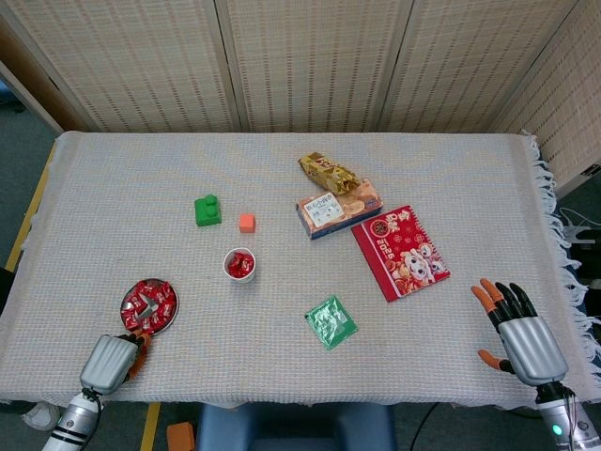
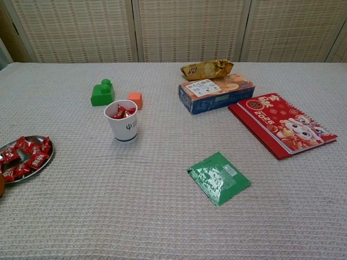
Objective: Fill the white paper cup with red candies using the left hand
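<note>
The white paper cup stands upright left of the table's middle with a few red candies inside. More red candies are piled on a small metal plate near the front left edge. My left hand lies just in front of that plate at the table's edge, back upward and fingers curled in. Its palm is hidden and no candy shows in it. In the chest view only an orange fingertip peeks in. My right hand hovers near the front right edge with fingers spread, holding nothing.
A green block and a small orange cube sit behind the cup. A green packet lies front centre. A snack bag, a biscuit box and a red calendar lie to the right.
</note>
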Controlling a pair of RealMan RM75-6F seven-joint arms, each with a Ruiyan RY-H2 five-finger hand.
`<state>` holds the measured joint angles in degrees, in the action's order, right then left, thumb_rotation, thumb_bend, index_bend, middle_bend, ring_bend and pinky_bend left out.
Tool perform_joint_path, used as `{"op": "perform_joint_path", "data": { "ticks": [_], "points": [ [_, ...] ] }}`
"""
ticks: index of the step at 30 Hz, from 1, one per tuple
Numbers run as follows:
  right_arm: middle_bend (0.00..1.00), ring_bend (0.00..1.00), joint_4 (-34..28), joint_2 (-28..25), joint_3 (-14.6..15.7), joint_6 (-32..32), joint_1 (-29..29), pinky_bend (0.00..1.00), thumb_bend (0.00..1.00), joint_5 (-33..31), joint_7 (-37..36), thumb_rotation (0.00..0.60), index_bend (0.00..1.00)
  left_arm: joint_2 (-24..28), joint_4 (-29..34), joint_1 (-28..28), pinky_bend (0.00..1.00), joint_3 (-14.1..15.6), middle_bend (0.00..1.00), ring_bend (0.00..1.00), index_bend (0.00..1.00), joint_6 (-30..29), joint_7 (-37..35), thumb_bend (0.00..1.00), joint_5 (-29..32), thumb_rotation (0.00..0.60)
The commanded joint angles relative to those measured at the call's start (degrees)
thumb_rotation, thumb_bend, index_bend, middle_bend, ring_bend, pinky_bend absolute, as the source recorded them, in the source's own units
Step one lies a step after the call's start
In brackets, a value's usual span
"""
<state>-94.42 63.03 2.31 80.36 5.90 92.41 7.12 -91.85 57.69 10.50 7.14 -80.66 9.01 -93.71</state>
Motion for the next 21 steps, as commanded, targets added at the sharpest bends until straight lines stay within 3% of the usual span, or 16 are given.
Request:
{"op": "perform_joint_path", "data": {
  "ticks": [1,10,21],
  "points": [
    [0.00,0.00,-0.02,-0.01,0.02,0.00,-0.03,0.00,0.06,0.01,0.05,0.600,0.00,-0.32,-0.51,0.17,1.00,-0.34,0.43,0.70,0.48,0.80,0.51,0.38,0.40,0.600],
    [0.00,0.00,-0.08,-0.01,-0.04,-0.11,0.00,0.00,0.06,-0.10,0.09,0.600,0.00,-0.61,-0.80,-0.22,1.00,-0.69,0.59,0.73,0.60,0.48,2.18,0.41,0.22,0.600],
    [0.00,0.00,-0.17,-0.10,0.12,-0.25,0.02,0.00,0.06,0.12,0.13,0.600,0.00,-2.39,-2.96,-1.17,1.00,-2.33,0.75,0.78,0.76,-1.81,2.20,0.65,0.79,0.600]
  ]
}}
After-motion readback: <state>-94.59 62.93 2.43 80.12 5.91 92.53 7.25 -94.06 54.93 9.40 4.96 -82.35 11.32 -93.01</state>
